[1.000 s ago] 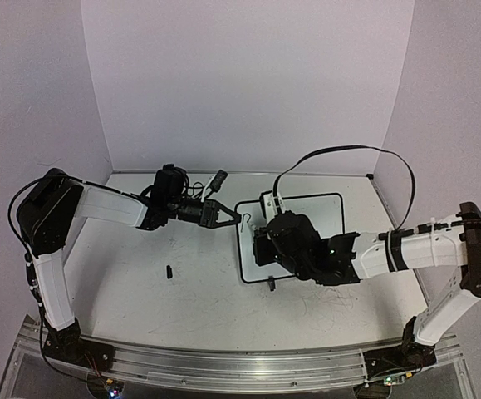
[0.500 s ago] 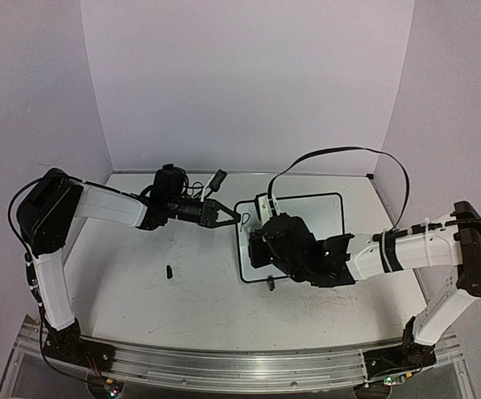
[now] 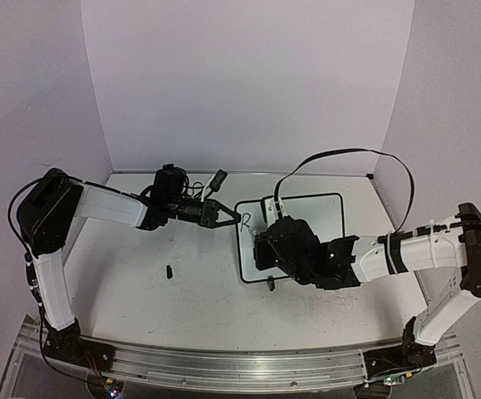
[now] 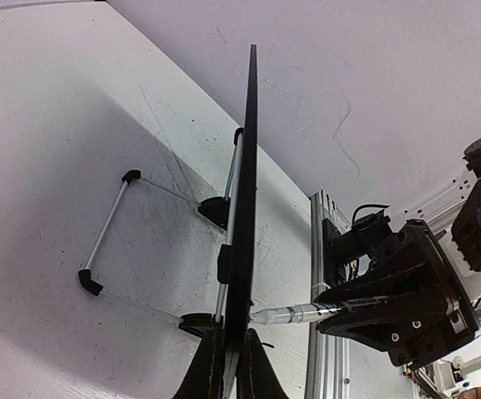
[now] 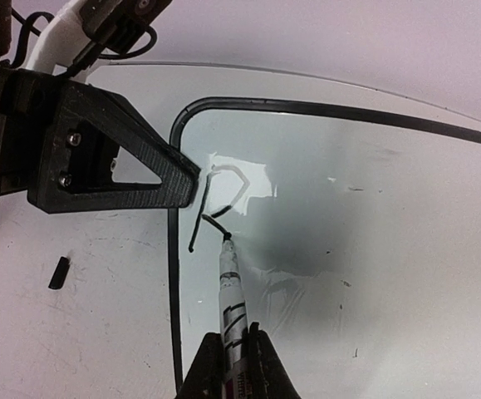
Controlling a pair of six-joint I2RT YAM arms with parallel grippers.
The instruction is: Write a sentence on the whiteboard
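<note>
The whiteboard [image 3: 323,212] stands tilted on its wire stand [image 4: 107,237], right of the table's middle. My left gripper [image 3: 236,218] [image 4: 232,347] is shut on its upper left frame edge [image 4: 247,166], which the left wrist view shows edge-on. My right gripper [image 5: 236,341] is shut on a marker [image 5: 233,287] [image 4: 298,314]. The marker's tip touches the board near that corner. Of the sentence, only black strokes like an R [image 5: 209,204] [image 3: 247,219] show. In the top view the right gripper's jaws are hidden under its own wrist [image 3: 294,249].
A small black marker cap [image 3: 169,272] [image 5: 58,273] lies on the table left of the board. The board's near foot [image 3: 271,284] sticks out at its front edge. White walls close in the back and both sides. The right arm's cable [image 3: 348,154] loops above the board.
The right gripper has shifted slightly with the marker on the board, and the R's strokes now show beside it. The left arm has stayed still on the board's edge.
</note>
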